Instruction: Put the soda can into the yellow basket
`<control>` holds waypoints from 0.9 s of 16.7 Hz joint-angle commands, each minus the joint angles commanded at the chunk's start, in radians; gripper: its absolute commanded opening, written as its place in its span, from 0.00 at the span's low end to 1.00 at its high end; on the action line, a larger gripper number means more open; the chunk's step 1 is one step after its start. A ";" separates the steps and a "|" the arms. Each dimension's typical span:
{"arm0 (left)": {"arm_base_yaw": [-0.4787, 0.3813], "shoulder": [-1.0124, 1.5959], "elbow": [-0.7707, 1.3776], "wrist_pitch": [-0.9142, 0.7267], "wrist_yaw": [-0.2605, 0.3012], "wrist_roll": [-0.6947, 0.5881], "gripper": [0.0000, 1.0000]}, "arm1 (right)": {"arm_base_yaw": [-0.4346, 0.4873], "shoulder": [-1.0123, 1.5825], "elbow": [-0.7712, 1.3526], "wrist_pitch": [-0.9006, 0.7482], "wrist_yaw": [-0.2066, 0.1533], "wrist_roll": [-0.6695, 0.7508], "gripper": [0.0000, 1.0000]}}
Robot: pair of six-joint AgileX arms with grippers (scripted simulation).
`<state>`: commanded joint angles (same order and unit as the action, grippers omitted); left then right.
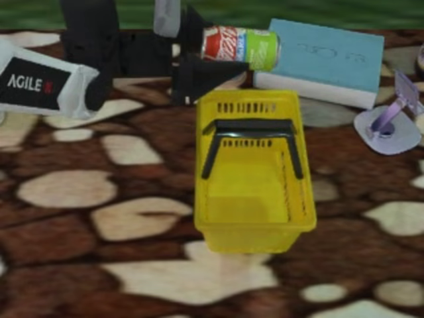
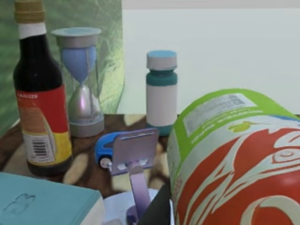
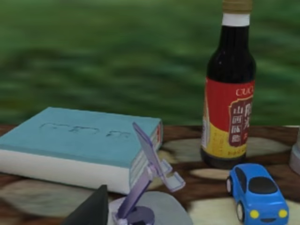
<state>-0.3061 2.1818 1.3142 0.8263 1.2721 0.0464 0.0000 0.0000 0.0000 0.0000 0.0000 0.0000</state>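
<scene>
Left gripper (image 1: 199,69): seen at the top view's upper middle, dark fingers clamped around the soda can (image 1: 240,48), which is held up off the table.
Can vs gripper: the red end is gripped at the fingers, the green end sticks out past them toward the right.
Can vs basket: it's carried just beyond the far rim of the yellow basket (image 1: 255,232), not inside it.
Can axis: it's lying on its side, long axis running left to right in the top view, red half left, green half right.
Left wrist view: the lower right of the frame is filled by the can (image 2: 234,159), label up close.
Basket: it's parked mid-table, open side up, with the dark grey handle (image 1: 252,142) folded across the opening.
Around it: a blue book (image 1: 324,59) is set right behind the can's green end, a purple phone stand (image 1: 391,122) farther right.
Far right cluster: a dark sauce bottle (image 2: 40,93), an hourglass (image 2: 82,79), a small white bottle (image 2: 161,91) and a blue toy car (image 3: 258,192) are grouped there.
Right gripper: only a dark tip (image 3: 91,208) is caught in its own wrist view, so whether it's open can't be told.
</scene>
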 joint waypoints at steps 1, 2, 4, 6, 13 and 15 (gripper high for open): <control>0.002 0.030 -0.010 0.043 0.001 -0.001 0.00 | 0.000 0.000 0.000 0.000 0.000 0.000 1.00; 0.004 0.061 -0.020 0.088 0.002 -0.002 0.00 | 0.000 0.000 0.000 0.000 0.000 0.000 1.00; 0.008 0.117 -0.040 0.166 0.003 -0.005 0.00 | 0.000 0.000 0.000 0.000 0.000 0.000 1.00; 0.010 0.150 -0.053 0.208 0.003 -0.006 0.00 | 0.000 0.000 0.000 0.000 0.000 0.000 1.00; 0.011 0.155 -0.055 0.213 0.003 -0.006 0.23 | 0.000 0.000 0.000 0.000 0.000 0.000 1.00; 0.011 0.155 -0.055 0.213 0.003 -0.006 0.38 | 0.000 0.000 0.000 0.000 0.000 0.000 1.00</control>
<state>-0.2953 2.3365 1.2590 1.0391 1.2751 0.0402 0.0000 0.0000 0.0000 0.0000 0.0000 0.0000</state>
